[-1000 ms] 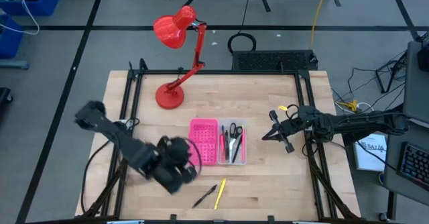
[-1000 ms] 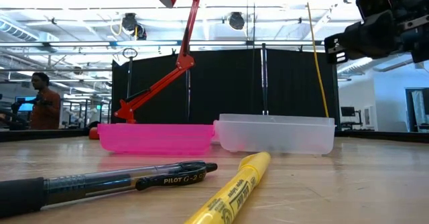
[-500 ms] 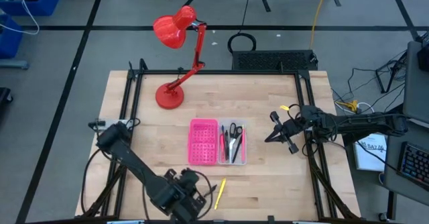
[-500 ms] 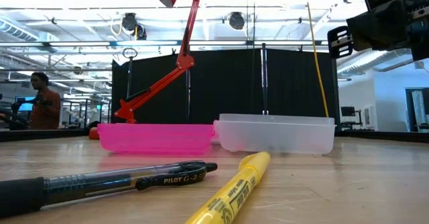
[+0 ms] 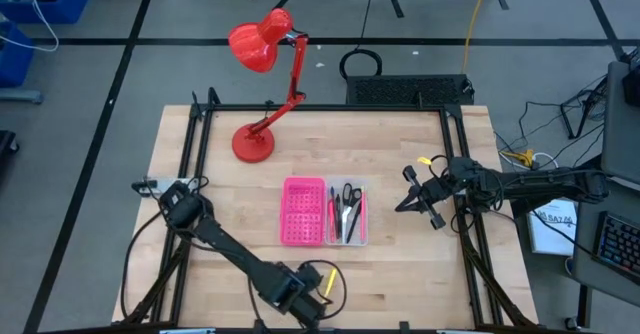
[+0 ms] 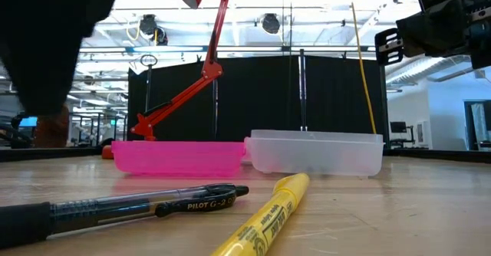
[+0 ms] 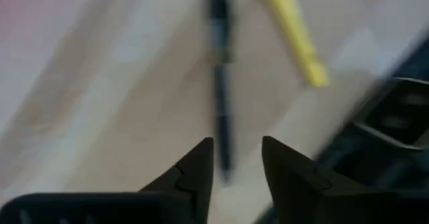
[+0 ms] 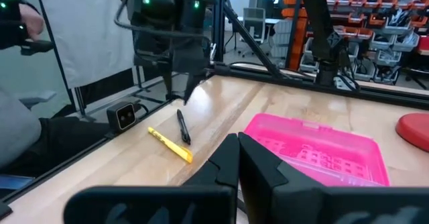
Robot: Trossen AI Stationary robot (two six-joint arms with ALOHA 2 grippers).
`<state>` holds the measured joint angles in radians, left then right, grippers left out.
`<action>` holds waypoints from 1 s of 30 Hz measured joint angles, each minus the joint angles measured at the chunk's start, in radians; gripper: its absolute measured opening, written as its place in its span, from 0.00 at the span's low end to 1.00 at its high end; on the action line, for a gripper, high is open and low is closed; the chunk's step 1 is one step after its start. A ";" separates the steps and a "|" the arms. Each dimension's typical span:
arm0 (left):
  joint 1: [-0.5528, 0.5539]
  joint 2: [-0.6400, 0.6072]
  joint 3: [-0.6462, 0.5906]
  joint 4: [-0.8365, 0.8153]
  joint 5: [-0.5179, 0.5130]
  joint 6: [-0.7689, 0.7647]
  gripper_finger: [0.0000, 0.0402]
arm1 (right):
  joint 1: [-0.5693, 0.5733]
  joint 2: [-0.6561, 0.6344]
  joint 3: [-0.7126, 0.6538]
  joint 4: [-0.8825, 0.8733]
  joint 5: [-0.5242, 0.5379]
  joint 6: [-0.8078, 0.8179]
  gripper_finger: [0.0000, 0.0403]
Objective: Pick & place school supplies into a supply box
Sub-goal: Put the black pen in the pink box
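Note:
A black pen [image 7: 221, 117] and a yellow highlighter [image 7: 291, 36] lie side by side on the wood near the table's near edge, also seen as pen [image 6: 115, 206] and highlighter [image 6: 265, 218]. My left gripper [image 7: 236, 143] hovers open just above the pen's end, one finger on either side of its line; from across the table it shows as the left gripper [image 8: 186, 93] over the pen [image 8: 183, 127]. The supply box [image 5: 325, 212] lies open mid-table, its clear half holding scissors [image 5: 348, 192] and pens. My right gripper [image 5: 400, 204] waits shut in the air to the box's right.
A red desk lamp [image 5: 262, 94] stands on its base at the far left of the table. Black frame rails [image 5: 190, 174] run along both side edges. Bare wood lies between the box and the near edge, right of the highlighter [image 5: 327, 282].
My left arm has swung from just left of the pink box half toward the table's near edge, then right, and now stands over the black pen, covering it in the high view. Pen, highlighter and box have stayed where they were.

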<state>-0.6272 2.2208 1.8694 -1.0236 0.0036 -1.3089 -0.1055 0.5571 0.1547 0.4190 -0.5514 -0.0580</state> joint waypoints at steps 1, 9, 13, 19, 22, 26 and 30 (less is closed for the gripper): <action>0.002 0.000 0.000 0.022 0.001 0.012 0.36 | 0.000 0.000 0.000 -0.003 0.000 -0.005 0.00; -0.004 0.017 0.000 0.039 -0.001 0.069 0.43 | 0.000 0.000 0.000 -0.005 0.000 -0.010 0.00; -0.008 0.030 0.000 0.031 -0.006 0.098 0.44 | 0.000 0.003 0.000 -0.009 0.000 -0.010 0.00; -0.015 0.053 0.000 0.031 -0.007 0.172 0.44 | 0.000 0.011 0.000 -0.005 0.004 -0.014 0.00; -0.017 0.062 0.001 0.030 -0.005 0.192 0.44 | 0.000 0.012 0.000 -0.006 0.005 -0.014 0.00; -0.016 0.090 0.000 0.012 -0.004 0.205 0.44 | 0.000 0.016 0.000 -0.006 0.012 -0.012 0.00; -0.012 0.110 0.004 -0.013 0.004 0.218 0.44 | 0.000 0.019 0.000 -0.015 0.056 -0.006 0.00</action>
<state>-0.6388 2.3308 1.8736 -1.0362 0.0081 -1.0910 -0.1059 0.5758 0.1547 0.4045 -0.4953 -0.0637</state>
